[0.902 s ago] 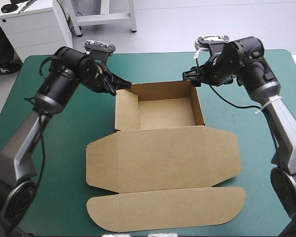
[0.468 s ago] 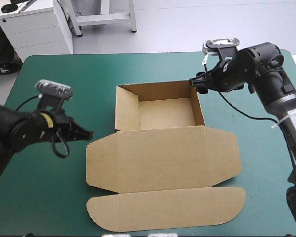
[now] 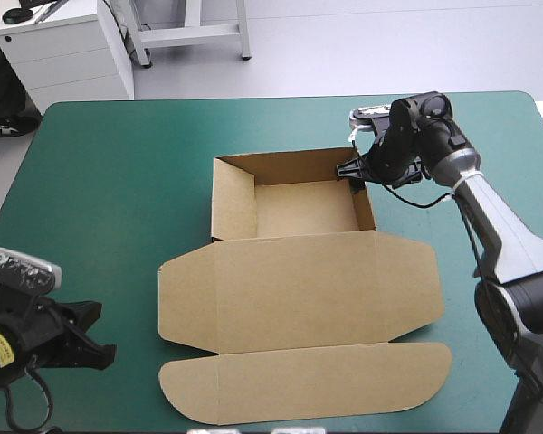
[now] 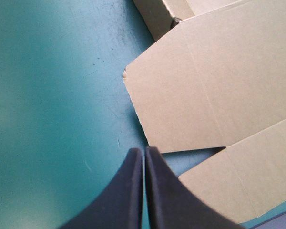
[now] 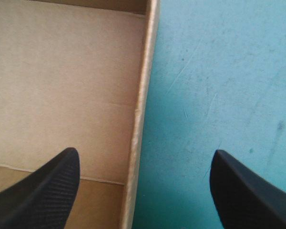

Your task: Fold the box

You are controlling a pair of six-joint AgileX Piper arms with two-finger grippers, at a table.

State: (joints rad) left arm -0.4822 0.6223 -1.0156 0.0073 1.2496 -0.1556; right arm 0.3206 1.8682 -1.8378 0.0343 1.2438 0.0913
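the box (image 3: pixel 299 289) is sitting centred on the table (image 3: pixel 109 181), lid flat, and the right gripper (image 5: pixel 145 160), fingers spread astride its right wall, is likely risking dragging it, since the left gripper (image 4: pixel 144 151), fingers closed, is bracing nothing.

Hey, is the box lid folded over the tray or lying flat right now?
Lying flat. The lid is spread on the teal-green cover, and the tray shows its bare floor.

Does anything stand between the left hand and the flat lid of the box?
Nothing visible does. Only bare teal-green cover lies between the shut left hand and the box, whose lid edge is just ahead of it.
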